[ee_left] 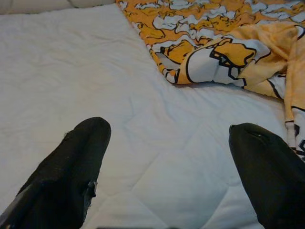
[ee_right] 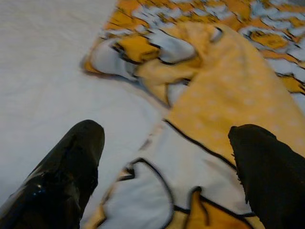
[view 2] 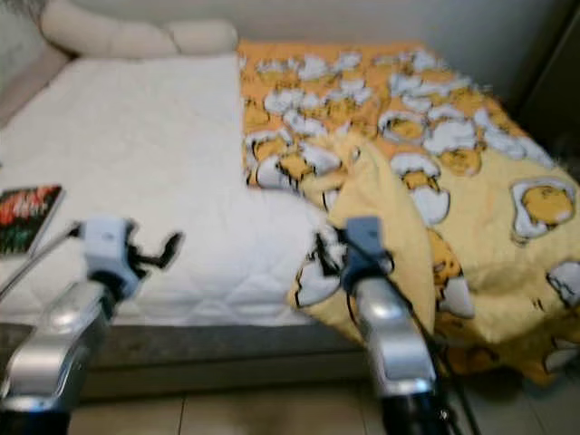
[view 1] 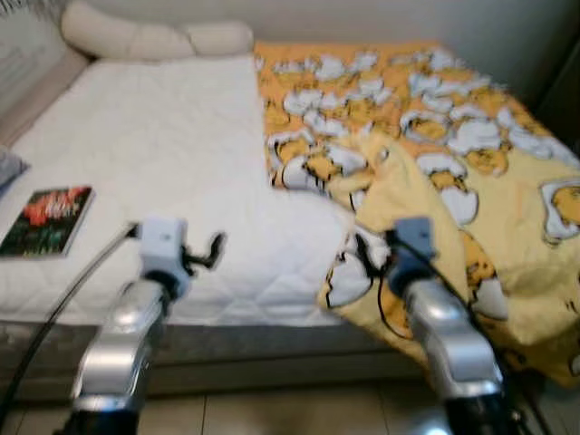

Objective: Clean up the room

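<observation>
A yellow and orange blanket (view 1: 435, 136) with a cartoon egg print covers the right half of the bed. Its left edge is folded back in a rumpled flap (ee_right: 214, 90). The white quilted mattress (view 1: 163, 145) lies bare on the left. My right gripper (ee_right: 167, 133) is open, its fingers spread just above the blanket's near corner at the bed's front edge (view 1: 370, 263). My left gripper (ee_left: 167, 138) is open too, hovering over bare mattress near the front edge (view 1: 207, 252), with nothing between its fingers.
A book (view 1: 47, 220) with a dark red and green cover lies on the mattress at the left. Cream pillows (view 1: 136, 36) sit at the head by the wall. Tiled floor (view 1: 272, 412) runs in front of the bed base. Dark furniture (view 1: 564, 100) stands at the right.
</observation>
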{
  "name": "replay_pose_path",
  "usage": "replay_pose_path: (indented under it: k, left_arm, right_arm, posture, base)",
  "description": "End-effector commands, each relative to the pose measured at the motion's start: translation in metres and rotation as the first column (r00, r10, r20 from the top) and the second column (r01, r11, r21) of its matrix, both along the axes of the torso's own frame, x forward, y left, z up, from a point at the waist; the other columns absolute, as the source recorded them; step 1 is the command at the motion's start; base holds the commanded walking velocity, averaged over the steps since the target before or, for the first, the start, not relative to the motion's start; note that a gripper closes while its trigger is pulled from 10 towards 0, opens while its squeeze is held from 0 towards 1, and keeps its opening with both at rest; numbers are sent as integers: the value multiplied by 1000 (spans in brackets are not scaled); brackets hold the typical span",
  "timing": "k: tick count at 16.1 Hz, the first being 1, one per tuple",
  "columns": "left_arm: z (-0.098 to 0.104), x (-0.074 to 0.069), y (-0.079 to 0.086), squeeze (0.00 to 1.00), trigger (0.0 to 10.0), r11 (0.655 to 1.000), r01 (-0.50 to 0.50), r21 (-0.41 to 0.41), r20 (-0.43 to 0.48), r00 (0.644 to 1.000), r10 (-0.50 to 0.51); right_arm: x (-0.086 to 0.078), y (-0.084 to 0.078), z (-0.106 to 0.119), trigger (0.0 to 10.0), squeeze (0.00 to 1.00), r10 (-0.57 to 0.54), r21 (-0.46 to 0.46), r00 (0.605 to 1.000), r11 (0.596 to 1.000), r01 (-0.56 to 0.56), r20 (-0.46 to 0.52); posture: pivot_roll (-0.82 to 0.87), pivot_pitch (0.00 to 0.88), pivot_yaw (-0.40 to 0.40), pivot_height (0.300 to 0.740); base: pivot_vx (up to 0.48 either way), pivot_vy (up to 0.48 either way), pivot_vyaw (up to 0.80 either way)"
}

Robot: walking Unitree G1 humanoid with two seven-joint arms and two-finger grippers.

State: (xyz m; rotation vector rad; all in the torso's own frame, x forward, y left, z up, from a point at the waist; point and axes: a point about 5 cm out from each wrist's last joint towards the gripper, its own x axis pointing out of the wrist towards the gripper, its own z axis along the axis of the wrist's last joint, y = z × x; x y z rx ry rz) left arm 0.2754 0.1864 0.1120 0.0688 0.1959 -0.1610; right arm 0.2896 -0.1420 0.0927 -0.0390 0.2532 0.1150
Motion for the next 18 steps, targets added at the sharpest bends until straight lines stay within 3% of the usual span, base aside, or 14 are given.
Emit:
replay_pose_path:
  k: [1,10,14,16,18]
  left_arm:
    - [2,0,9,0,10000,999,-31,13,8,999,31]
    - [7,-1,7,0,10000,998,-2,55,25,1000,1]
    - [6,-7,10,0,10000,996,41,83,2,999,-42]
    - [6,-6,10,0,10000,991,79,107,-9,997,-79]
    - [9,-1,10,0,10000,974,160,161,-35,987,-156]
  right_arm:
    - [1,9,2,10000,1000,31,11,999,999,-31,4]
    - [-2,11,0,10000,1000,83,-9,996,996,-83,-36]
    - [-3,1,3,10000,1000,58,-35,995,998,-61,-78]
    - [5,-3,0,10000,1000,66,-56,993,996,-72,-100]
    - [24,4,-14,10000,1000,163,-69,966,981,-180,-201]
  posture:
    - [16,0,7,740]
    - [41,0,-8,740]
    - [23,0,19,740]
    - [22,0,27,740]
    - [33,0,30,740]
  base:
    - [337,0,0]
    - [324,0,0]
    - [0,0,0]
    - [0,0,0]
    - [0,0,0]
